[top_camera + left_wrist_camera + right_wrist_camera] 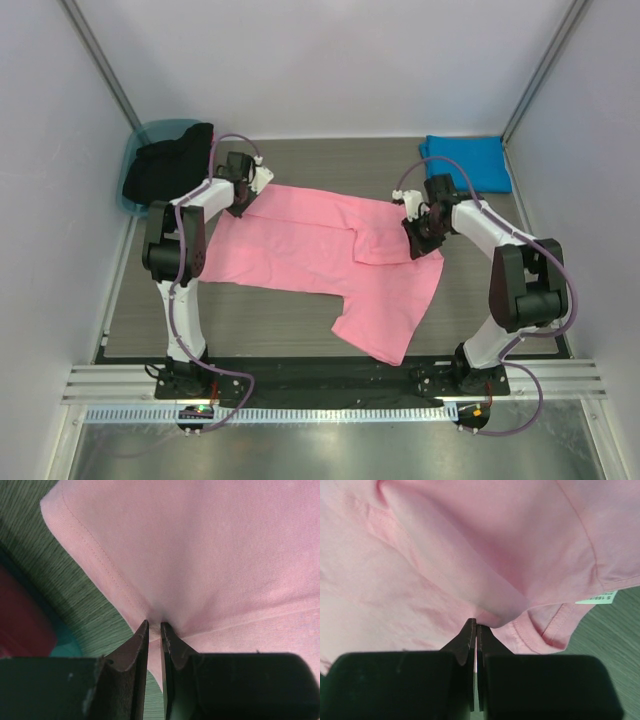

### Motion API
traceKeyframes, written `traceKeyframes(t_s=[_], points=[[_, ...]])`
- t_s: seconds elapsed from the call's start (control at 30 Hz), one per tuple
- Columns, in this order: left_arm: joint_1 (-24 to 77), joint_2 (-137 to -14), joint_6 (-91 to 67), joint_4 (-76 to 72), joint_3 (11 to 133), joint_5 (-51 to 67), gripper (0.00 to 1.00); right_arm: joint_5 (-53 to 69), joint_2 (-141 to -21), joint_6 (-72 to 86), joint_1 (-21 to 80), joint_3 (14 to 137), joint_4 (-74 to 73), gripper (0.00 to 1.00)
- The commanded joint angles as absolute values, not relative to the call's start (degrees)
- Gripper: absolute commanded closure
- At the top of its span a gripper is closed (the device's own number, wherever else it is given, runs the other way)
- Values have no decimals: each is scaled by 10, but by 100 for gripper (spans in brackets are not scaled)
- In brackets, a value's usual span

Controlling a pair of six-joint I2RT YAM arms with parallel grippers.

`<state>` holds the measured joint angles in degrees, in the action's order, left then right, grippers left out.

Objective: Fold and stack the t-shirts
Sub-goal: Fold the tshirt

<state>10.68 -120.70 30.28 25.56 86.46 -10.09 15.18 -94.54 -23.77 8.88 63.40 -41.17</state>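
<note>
Grey wood-grain table (pixel 330 160) is carrying the pink t-shirt (pixel 300 250), lying spread between both arms, with the blue t-shirt (pixel 468 160) sitting folded at the far right corner. The left gripper (pixel 155 626) is pinching the pink shirt's hemmed far-left edge. The right gripper (pixel 476 622) is clamping fully closed, apparently nipping a raised fold near the collar.

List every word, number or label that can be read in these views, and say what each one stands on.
White tag sewn on the pink t-shirt, right wrist view: one line of small dark print, too small and blurred to read with confidence.
Top view and left wrist view: no writing can be made out.
</note>
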Motion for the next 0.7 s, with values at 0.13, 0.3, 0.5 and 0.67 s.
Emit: traceKeyframes(t_s=[0.13,0.3,0.5,0.67], points=[[112,-1207,301,260,853,-84,83,252,-917,-172,76,694,-501,99],[112,-1205,301,258,851,-83,84,282,-922,-142,62,705,-522,99],[112,-1201,302,257,846,-85,84,329,-947,-118,23,732,-547,99],[112,-1195,308,254,842,-92,84,376,-958,-112,7,746,-558,99]])
